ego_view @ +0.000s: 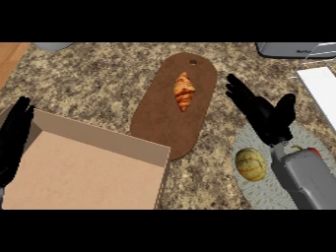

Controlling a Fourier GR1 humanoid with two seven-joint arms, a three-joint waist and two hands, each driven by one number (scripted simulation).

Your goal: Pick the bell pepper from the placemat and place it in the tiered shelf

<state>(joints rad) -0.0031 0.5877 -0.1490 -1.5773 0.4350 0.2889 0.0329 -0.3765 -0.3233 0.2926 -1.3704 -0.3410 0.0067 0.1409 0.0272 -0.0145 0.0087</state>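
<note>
R robot hand (266, 114) over placemat (261, 197), fingers wide, holding nothing.
Bell pepper (312, 151) mostly hidden behind forearm; L robot hand (7, 140) open by box (83, 162).

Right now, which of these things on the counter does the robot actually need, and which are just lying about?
Needed: the bell pepper, mostly hidden behind the forearm; the placemat it lies on; the tiered shelf; the right hand, open above the placemat.

Lying about: croissant, cutting board, cardboard box, yellow squash.
</note>
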